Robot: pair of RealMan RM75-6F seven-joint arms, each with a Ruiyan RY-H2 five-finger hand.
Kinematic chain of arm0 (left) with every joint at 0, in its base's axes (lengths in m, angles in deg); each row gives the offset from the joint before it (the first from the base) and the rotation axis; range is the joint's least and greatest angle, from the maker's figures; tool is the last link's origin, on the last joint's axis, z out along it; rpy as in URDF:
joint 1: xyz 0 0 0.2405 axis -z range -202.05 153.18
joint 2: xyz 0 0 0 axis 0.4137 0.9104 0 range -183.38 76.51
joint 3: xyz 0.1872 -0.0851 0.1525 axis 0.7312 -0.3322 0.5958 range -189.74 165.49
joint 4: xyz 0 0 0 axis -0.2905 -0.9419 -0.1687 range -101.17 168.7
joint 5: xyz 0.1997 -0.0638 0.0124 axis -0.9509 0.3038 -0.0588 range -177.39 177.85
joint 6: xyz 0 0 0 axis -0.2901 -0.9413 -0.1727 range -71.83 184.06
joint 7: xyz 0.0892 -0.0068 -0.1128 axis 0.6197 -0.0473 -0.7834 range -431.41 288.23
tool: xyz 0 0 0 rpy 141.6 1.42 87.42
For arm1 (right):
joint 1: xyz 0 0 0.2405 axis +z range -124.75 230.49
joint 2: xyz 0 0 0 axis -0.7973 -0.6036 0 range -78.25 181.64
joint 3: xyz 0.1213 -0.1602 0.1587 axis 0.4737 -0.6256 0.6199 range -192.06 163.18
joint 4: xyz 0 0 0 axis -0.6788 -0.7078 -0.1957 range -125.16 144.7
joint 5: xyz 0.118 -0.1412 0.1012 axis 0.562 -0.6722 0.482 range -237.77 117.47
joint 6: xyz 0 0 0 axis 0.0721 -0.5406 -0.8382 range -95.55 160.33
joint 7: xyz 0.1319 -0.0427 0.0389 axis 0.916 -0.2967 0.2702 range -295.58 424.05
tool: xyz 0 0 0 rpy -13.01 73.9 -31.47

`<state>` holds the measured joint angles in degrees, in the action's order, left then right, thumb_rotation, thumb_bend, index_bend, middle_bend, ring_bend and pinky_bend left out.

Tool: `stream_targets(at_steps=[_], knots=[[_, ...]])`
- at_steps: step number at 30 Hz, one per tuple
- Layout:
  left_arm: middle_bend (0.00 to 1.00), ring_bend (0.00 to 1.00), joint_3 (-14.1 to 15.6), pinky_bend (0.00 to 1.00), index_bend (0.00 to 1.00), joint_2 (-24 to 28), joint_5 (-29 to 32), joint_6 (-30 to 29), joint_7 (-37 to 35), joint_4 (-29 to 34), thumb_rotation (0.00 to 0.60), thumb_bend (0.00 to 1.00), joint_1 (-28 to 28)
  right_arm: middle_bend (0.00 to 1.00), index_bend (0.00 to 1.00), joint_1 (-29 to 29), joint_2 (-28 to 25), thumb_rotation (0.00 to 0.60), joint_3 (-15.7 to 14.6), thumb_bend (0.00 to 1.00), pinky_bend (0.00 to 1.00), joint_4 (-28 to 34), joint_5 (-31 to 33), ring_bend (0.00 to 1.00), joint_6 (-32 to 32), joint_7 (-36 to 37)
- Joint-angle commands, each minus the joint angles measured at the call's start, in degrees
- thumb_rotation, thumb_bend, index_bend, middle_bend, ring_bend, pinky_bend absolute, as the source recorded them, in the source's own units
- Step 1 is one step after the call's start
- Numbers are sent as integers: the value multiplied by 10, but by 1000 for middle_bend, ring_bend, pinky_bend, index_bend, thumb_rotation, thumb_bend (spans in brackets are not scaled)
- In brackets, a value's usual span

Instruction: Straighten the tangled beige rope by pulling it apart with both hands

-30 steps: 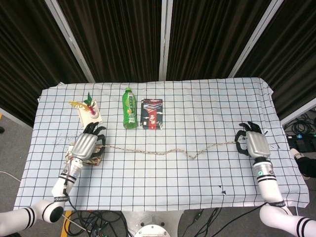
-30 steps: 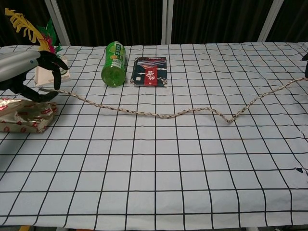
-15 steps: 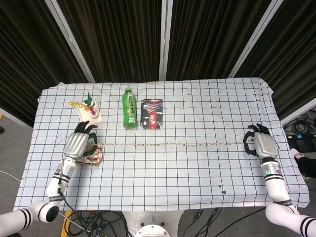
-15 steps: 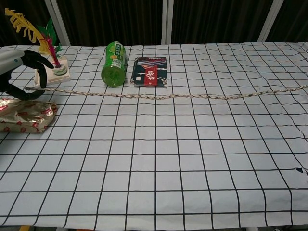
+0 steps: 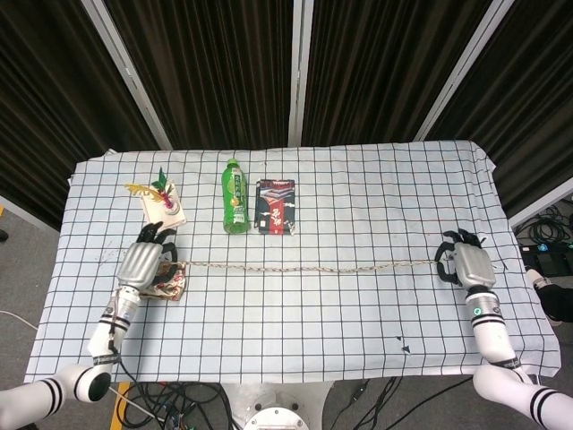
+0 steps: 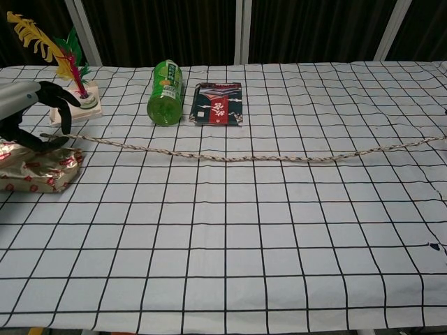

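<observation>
The rope lies almost straight across the frame's middle, one end held in the left hand at far left, the other in the right hand at far right.

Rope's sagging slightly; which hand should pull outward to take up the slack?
Probably right. The right hand has bare cloth beyond it, while the left hand sits over the gold packet. Both hold the rope.
</observation>
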<state>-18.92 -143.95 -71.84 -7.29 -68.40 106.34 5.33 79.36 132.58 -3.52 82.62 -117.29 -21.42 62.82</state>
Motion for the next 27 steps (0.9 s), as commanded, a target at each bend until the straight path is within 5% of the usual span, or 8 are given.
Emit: stream_targets(at_steps=[1, 10, 17, 22, 27], knots=[[168, 1, 0, 0, 515, -1, 0, 5, 2, -2, 600, 413, 1, 133, 580, 2, 10, 600, -1, 464, 0, -14, 2, 0, 8, 0], [154, 1, -2, 0, 305, -2, 4, 17, 8, -2, 600, 367, 1, 87, 286, -3, 23, 600, 1, 193, 0, -27, 0, 0, 5, 3], [145, 1, -18, 0, 193, 25, -7, -21, -14, 38, 600, 230, -12, 76, 182, -17, -11, 600, 14, 176, 0, 21, -21, 0, -32, 16], [144, 1, -31, 0, 194, 105, -22, -78, -28, 105, 600, 196, -44, 89, 182, -45, -80, 600, 10, 215, 0, 95, -71, 0, -81, 34], [144, 1, -14, 0, 205, 189, -41, -142, -41, 152, 600, 190, -102, 97, 181, -93, -158, 600, -21, 252, 0, 149, -158, 0, -138, 85]])
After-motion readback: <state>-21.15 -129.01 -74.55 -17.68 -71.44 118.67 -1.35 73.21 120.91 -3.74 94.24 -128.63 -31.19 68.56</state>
